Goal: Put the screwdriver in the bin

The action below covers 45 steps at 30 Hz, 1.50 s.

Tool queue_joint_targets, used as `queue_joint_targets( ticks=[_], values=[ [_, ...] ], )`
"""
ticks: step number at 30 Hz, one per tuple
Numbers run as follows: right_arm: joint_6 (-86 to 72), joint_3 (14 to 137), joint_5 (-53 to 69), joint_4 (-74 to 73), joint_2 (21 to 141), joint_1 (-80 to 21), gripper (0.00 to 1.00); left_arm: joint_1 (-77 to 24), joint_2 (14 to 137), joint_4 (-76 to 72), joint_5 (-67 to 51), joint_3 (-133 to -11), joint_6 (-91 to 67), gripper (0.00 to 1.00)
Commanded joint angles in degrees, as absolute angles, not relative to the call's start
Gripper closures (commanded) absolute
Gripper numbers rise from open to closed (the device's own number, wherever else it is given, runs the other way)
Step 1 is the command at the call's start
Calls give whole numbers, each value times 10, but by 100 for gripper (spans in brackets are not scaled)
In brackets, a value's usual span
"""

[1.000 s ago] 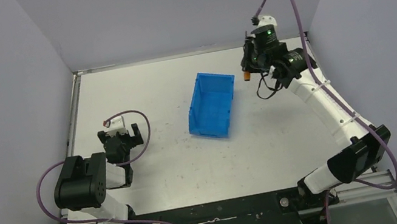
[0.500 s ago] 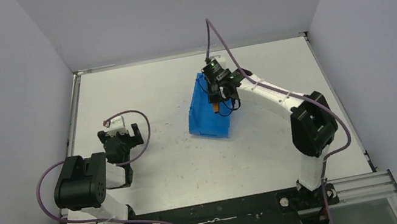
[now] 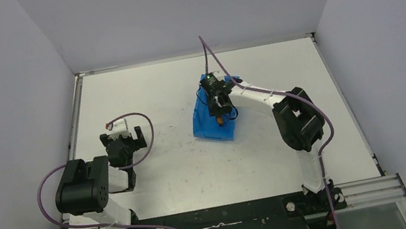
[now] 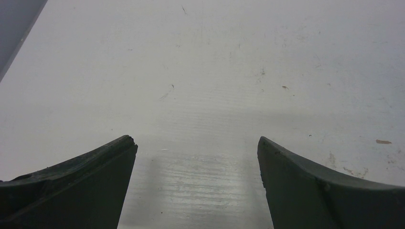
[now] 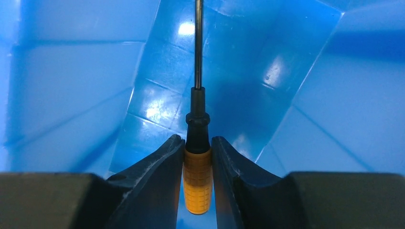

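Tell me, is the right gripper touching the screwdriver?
Touching. The right wrist view shows the right gripper clamped on both sides of the screwdriver handle.

bin (image 3: 202, 124): on the table (image 3: 140, 94), middle
screwdriver (image 5: 197, 109): in the right gripper (image 5: 197, 139), over the bin's inside
left gripper (image 4: 197, 143): left of the bin, well apart

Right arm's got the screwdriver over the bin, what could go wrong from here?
The right gripper grips the screwdriver by its handle, shaft pointing into the bin. Pushing deeper could jab the tip into the blue wall and shove the bin. Dropped from here, it may bounce out.
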State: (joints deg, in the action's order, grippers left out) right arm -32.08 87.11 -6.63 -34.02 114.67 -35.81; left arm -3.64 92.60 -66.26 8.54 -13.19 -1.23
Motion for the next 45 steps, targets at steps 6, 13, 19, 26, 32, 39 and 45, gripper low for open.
queue_joint_targets(
  ticks=[6, 13, 19, 26, 32, 39, 45],
  values=[
    [-329, 919, -91, -335, 1137, -364, 55, -34, 923, -696, 82, -144, -15, 3],
    [-323, 935, -103, -344, 1059, -363, 53, -34, 923, -696, 82, -144, -15, 3],
    [-288, 877, -124, -311, 941, -356, 12, -34, 923, -696, 82, -144, -15, 3],
    [-241, 662, -129, -189, 761, -275, 0, -34, 923, -696, 82, -144, -15, 3],
    [-188, 462, -176, -60, 636, -218, 0, -34, 923, -696, 82, -145, -15, 3],
    [-160, 260, -184, 128, 554, -185, 0, -34, 924, -695, 82, -145, -14, 3],
    [-164, 190, -180, 201, 538, -181, 0, -34, 924, -696, 82, -145, -14, 3]
  ],
)
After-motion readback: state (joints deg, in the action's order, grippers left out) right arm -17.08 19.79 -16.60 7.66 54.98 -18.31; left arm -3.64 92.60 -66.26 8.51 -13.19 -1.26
